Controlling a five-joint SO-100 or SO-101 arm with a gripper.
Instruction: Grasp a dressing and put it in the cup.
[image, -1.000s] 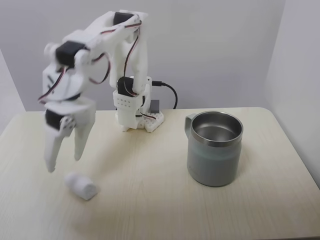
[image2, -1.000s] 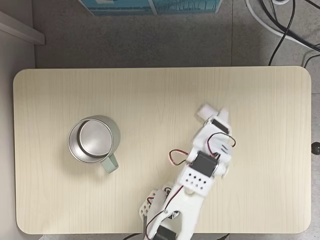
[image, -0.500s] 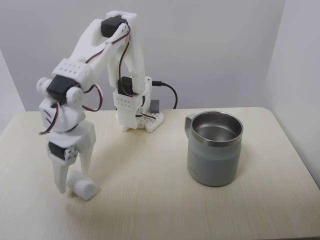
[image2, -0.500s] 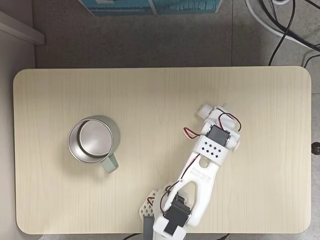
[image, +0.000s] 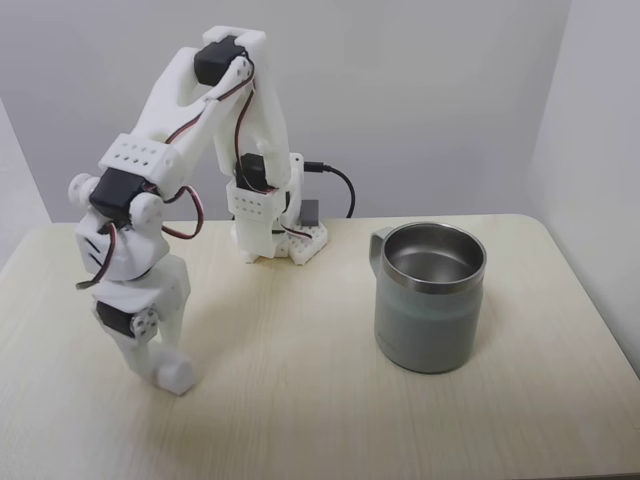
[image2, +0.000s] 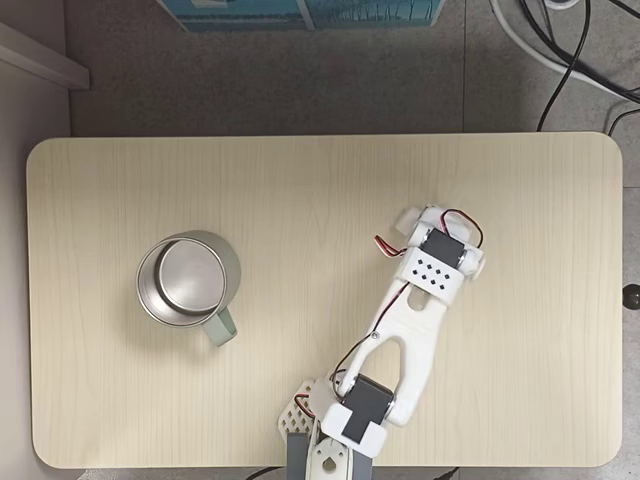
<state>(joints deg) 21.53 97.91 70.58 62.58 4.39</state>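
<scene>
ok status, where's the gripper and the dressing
Gripper down at the table, around the dressing; closure unclear. Cup upright, empty, apart from it. Nothing between them.

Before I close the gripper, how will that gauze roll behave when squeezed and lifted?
The gauze roll looks soft, so it will likely squash between the gripper fingers. It seems small and probably light. Lying on its side on the table, it may roll if nudged.

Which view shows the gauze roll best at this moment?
The fixed view from the table's front: the gauze roll lies on the table, one end sticking out beside the lowered gripper. In the fixed view from above, the arm covers most of it; a white end peeks out.
</scene>
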